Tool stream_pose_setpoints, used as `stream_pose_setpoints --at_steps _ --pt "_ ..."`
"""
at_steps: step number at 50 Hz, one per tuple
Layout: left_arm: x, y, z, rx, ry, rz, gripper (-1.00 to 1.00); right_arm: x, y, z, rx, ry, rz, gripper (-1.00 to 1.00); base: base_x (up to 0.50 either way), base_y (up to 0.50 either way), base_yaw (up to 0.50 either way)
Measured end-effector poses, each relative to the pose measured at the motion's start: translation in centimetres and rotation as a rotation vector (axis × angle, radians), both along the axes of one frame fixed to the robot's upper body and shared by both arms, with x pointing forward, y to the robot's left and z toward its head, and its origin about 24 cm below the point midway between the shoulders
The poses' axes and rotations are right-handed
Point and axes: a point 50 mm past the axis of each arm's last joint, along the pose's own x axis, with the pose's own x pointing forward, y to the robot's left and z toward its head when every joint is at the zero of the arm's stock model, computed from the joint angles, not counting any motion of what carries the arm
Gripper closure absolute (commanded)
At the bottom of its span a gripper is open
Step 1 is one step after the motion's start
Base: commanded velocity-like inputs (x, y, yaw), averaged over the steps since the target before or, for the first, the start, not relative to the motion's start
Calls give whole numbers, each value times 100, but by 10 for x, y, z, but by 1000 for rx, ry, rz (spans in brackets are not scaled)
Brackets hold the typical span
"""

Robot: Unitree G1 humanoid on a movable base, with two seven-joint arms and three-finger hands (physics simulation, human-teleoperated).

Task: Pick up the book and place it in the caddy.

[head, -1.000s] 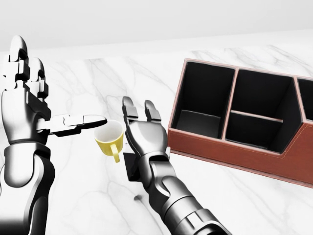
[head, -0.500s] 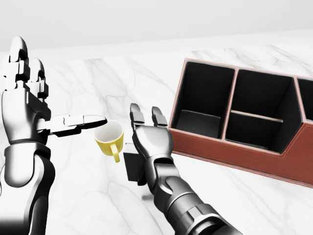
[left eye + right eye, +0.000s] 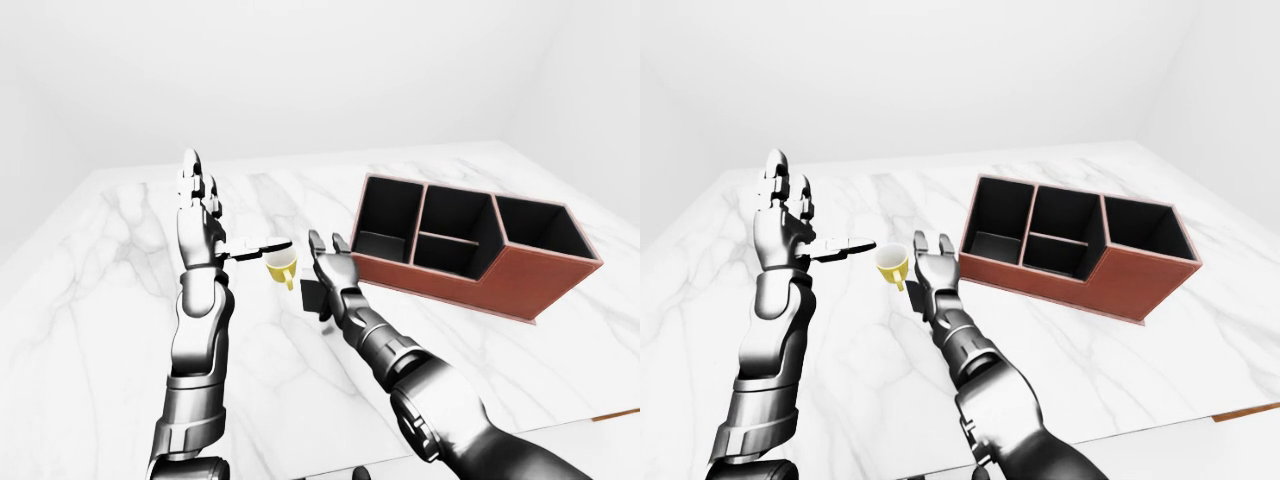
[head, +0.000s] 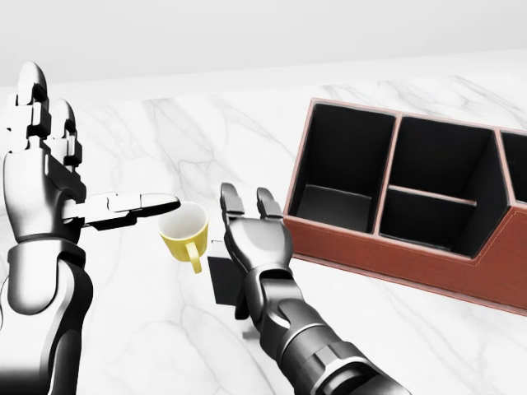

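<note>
right hand (image 4: 251, 232) hovers open over the dark book (image 4: 222, 278), centre-left of frame; lower the fingers squarely, avoiding the yellow cup (image 4: 186, 232). left hand (image 4: 45, 169) open.

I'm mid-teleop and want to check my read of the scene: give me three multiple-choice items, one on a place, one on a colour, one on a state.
1. In the head view, the yellow mug stands where relative to the caddy?
A. To its left
B. Inside it
C. To its right

2. What colour is the caddy's outer wall?
A. Blue
B. Reddish-brown
C. Green

3. How are the right hand's fingers?
A. Open
B. Clenched on the mug
C. Out of view

Answers: 1 A, the mug sits on the marble table, apart from the caddy. 2 B, brown walls, black inside. 3 A, the fingers are spread, with the dark book showing behind the hand.
</note>
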Motion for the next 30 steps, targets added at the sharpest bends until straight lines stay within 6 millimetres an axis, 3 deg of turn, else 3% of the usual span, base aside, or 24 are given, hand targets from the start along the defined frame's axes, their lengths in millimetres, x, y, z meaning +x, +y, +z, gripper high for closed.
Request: stream_pose_setpoints --at_steps 30 --pt "-1 0 0 -11 8 4 -100 -2 -5 -9 -23 67 -4 -100 0 0 0"
